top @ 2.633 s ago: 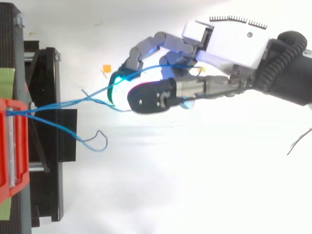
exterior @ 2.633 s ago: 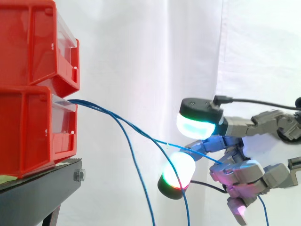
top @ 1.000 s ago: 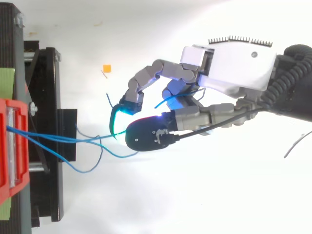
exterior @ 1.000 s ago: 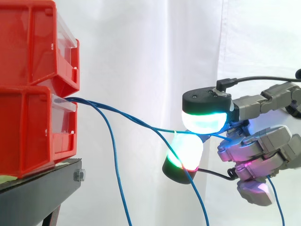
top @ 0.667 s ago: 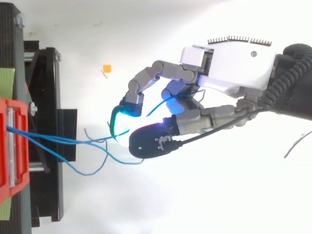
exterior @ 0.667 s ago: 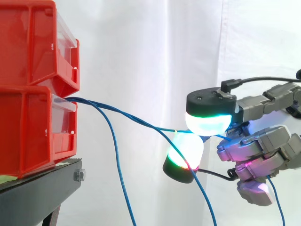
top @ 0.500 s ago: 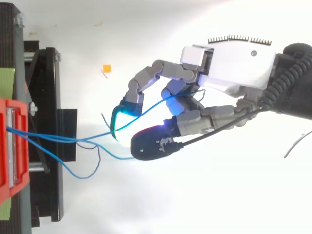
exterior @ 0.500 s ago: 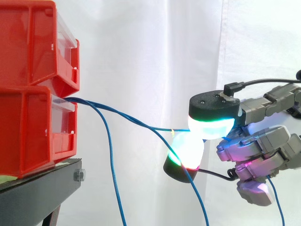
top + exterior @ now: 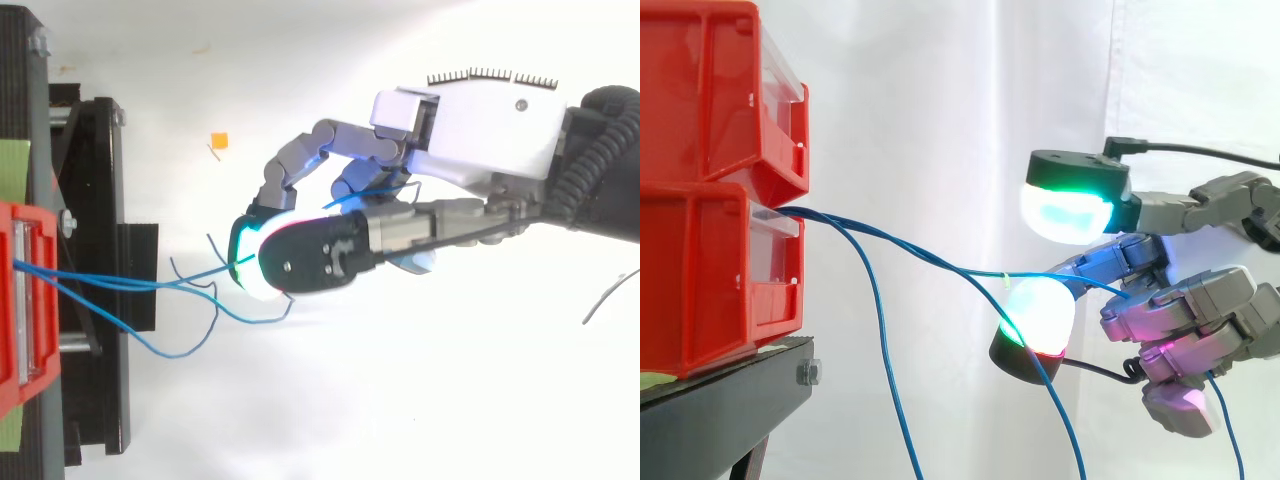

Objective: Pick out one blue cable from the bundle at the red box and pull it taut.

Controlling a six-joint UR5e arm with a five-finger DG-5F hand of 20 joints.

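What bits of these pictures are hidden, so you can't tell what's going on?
- Where the blue cables begin: in the side view, the wall of the red box hides their starts.
- Where the cables end: in the side view, they run off the bottom edge.
- Whether the hand grips a cable: in the top view, the hand itself covers that spot.

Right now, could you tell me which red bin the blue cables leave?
The lower red bin: the blue cables emerge at its front; the upper bin has none.
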